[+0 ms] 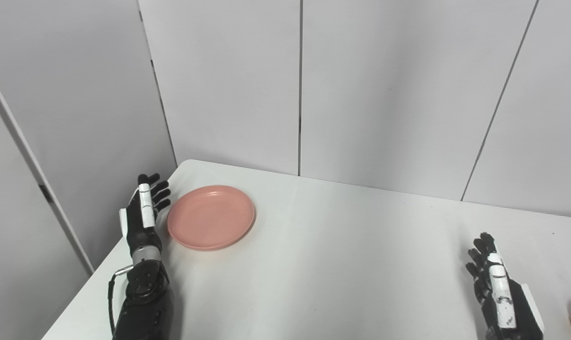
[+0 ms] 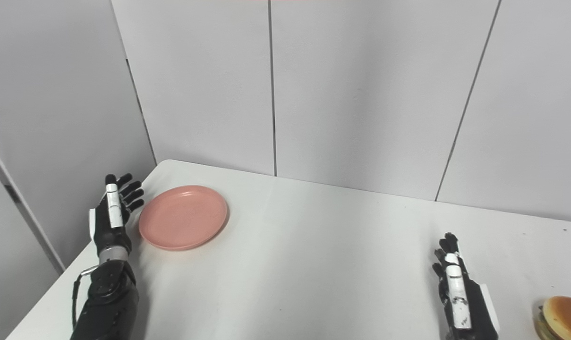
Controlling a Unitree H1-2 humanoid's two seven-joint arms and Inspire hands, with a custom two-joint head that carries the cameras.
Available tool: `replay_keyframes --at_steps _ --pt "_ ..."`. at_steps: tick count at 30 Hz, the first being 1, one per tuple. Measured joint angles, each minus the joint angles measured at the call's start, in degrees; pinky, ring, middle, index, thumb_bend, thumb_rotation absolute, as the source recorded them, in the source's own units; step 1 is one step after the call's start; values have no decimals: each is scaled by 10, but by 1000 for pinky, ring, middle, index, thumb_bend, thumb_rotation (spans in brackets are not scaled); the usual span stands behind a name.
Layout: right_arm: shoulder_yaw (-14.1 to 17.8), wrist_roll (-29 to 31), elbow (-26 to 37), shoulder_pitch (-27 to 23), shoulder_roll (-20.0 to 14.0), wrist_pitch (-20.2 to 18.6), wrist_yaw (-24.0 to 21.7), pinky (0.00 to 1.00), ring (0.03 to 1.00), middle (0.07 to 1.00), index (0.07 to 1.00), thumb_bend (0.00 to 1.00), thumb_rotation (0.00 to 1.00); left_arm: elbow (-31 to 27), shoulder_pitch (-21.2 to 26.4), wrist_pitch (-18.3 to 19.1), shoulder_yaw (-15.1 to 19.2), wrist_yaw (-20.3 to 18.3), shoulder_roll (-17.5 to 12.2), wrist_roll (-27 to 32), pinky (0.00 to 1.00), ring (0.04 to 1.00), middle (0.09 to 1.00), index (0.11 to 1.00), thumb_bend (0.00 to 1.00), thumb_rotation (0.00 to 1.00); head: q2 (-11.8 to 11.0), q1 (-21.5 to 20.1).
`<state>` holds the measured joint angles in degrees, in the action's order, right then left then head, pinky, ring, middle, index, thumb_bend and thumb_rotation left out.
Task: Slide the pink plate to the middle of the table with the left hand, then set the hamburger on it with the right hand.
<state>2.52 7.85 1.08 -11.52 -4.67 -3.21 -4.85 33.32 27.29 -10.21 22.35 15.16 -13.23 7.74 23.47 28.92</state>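
Pink plate (image 1: 211,216) sits flat near the table's (image 1: 342,264) far left corner, and my left hand (image 1: 144,212) stands edge-on just beside its left rim, fingers straight and spread, holding nothing, not clearly touching the plate. My right hand (image 2: 460,288) is edge-on near the right front of the table, fingers extended and apart, empty, with the hamburger (image 2: 561,317) just to its right by the front right edge, apart from it.
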Motion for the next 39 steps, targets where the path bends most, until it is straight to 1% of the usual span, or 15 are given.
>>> replay_keyframes --at_steps 3,5,7,9,11,14,18,21,26,28,31,33,36,38,39 --pt "0 -2 0 0 0 2 0 1000 1000 1000 1000 378 1000 20 7 -20 -4 3 1 -2 728 740 735 722 831 1000 0 0" --pt "-1 -4 0 0 1 4 0 1000 1000 1000 1000 379 1000 26 9 -24 -7 9 1 -4 749 750 742 729 842 1000 0 1" --pt "0 -5 0 0 1 4 0 1000 1000 1000 1000 394 1000 29 9 -28 -18 13 1 -7 779 768 758 746 823 1000 -1 2" --pt "0 -6 0 0 1 4 0 1000 1000 1000 1000 382 1000 34 11 -30 -27 18 1 -15 775 767 760 747 813 1000 -1 1" --pt "-1 -10 0 0 1 4 1 1000 1000 1000 1000 387 1000 39 15 -31 -34 22 1 -20 797 777 772 755 831 1000 -1 1" --pt "-1 -17 0 0 1 4 2 1000 1000 1000 1000 385 1000 47 20 -32 -44 22 2 -23 800 774 768 756 844 1000 -2 1" --pt "-1 -17 1 0 1 4 2 1000 1000 1000 1000 382 1000 49 23 -32 -50 22 4 -24 808 774 770 755 839 1000 -1 -1" --pt "-1 -17 1 0 3 4 3 1000 1000 1000 1000 378 1000 54 26 -34 -57 21 5 -24 832 785 776 759 860 1000 -1 -1" --pt "-1 -16 7 0 4 4 4 1000 1000 1000 1000 381 1000 55 30 -36 -60 17 14 -17 824 787 771 761 854 1000 1 -2" --pt "0 -15 12 0 4 4 4 1000 1000 1000 1000 385 1000 53 31 -36 -62 12 19 -15 836 790 772 762 862 1000 2 -3" --pt "-1 -16 15 0 4 4 4 1000 1000 1000 1000 346 1000 50 31 -38 -64 -3 25 -2 837 786 762 752 873 1000 3 -5" --pt "-1 -17 15 0 4 4 4 1000 1000 1000 1000 336 1000 43 31 -38 -66 -14 36 7 828 782 758 753 884 1000 3 -7" --pt "-1 -16 15 0 6 4 5 1000 1000 1000 1000 351 1000 28 29 -34 -78 -23 55 9 799 772 753 751 886 1000 5 -12" --pt "-1 -17 16 0 8 3 6 1000 1000 1000 1000 376 1000 19 28 -34 -82 -38 69 20 784 767 748 744 889 1000 5 -14" --pt "-1 -17 19 0 8 1 7 1000 1000 1000 1000 386 1000 17 28 -34 -84 -47 74 21 781 768 748 745 890 1000 8 -23"
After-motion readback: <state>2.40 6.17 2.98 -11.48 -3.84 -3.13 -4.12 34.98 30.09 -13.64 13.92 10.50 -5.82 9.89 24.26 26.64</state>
